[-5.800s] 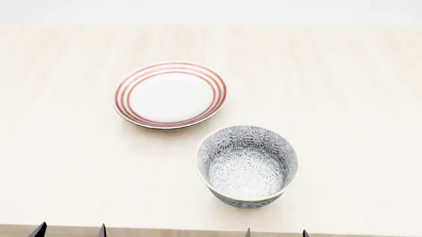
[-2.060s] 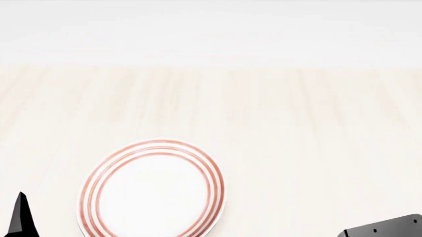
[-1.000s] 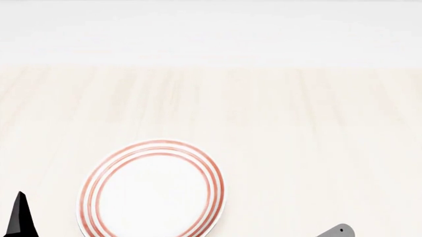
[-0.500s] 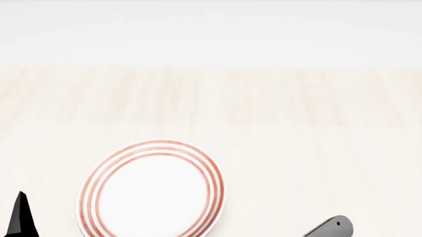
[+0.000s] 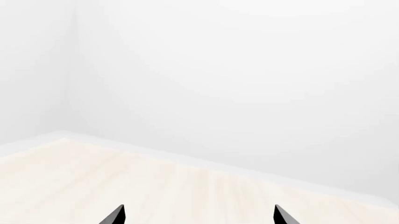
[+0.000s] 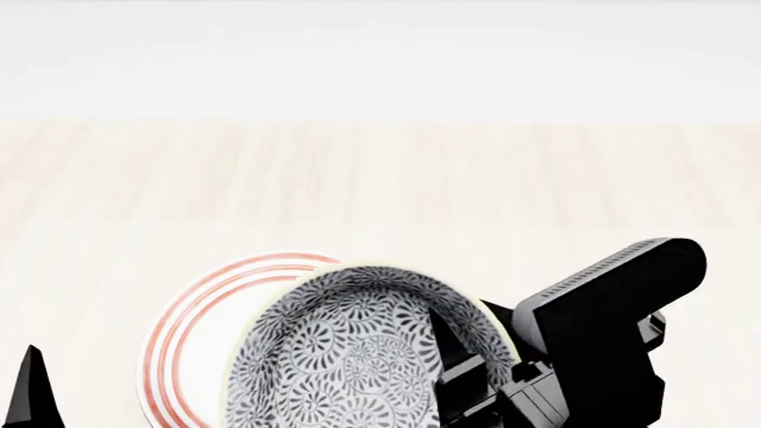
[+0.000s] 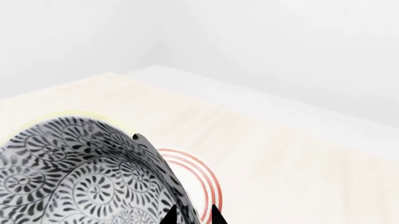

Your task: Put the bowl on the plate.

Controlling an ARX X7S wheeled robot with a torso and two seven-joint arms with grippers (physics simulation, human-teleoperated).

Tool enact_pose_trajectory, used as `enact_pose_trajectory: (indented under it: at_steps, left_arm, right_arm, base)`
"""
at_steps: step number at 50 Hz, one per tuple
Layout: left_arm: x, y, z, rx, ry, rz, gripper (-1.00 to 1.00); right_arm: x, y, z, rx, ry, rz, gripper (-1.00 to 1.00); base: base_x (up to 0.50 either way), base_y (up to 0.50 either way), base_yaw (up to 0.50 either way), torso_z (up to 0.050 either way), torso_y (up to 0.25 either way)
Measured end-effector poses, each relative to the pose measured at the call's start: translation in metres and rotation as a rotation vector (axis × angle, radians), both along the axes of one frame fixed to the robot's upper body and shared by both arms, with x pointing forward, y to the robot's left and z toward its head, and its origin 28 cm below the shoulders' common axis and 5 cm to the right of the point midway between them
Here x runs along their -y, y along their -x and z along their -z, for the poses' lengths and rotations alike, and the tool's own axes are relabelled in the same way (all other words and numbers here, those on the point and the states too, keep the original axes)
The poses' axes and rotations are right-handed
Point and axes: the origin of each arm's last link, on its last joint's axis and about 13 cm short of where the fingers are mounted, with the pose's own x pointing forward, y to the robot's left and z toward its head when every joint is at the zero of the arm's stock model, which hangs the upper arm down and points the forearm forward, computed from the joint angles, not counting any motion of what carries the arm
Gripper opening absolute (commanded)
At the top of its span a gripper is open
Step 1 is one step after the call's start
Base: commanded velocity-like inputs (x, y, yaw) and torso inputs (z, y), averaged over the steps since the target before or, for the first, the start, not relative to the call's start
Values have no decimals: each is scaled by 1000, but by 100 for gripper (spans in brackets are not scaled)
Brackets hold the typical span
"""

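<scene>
Hanging tilted above the desk, the deep round ceramic bowl with its grey-and-white floral pattern and pale yellowish rim (image 6: 356, 357) is carried by the right tool (image 6: 458, 370), which is clamped on the bowl's wall at the side nearest that arm, one dark finger inside the rim and the other outside, as the right wrist view shows (image 7: 159, 186). Beyond and beneath the tool lies the shallow round white plate with three red-orange rings (image 6: 191, 330), part of it covered by the bowl in the head view. Judging from this, the pick-up is done and the carry nearly so; what is left is to centre the bowl over the plate, level it, lower it and let go. Off to the far side, the left tool (image 5: 198, 217) has its fingertips spread apart, holding nothing, over the pale wooden desk (image 6: 500, 196).
</scene>
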Motion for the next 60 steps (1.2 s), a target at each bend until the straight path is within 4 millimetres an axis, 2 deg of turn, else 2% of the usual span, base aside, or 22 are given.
enact_pose_trajectory:
  at_steps: [8,21,36,43,60]
  left_arm:
    - [-1,2,-1,2,6,-2,100]
    - [-1,4,-1,3,10,-4,100]
    - [-1,5,-2,3,12,-4,100]
    - [-1,5,-2,4,12,-4,100]
    - [-1,7,-2,8,14,4,100]
  right_arm:
    - [1,-22,2,-4,-78,54,-100]
    - [3,-57,20,-110,-208,159,-100]
    - [3,-72,30,-187,-284,206,-100]
    - [3,-87,29,-268,-405,197,-100]
    - [-19,-140,41,-463,-553,172,-100]
  base:
    - [0,0,0,0,0]
    - [0,0,0,0,0]
    - [0,0,0,0,0]
    - [0,0,0,0,0]
    - [0,0,0,0,0]
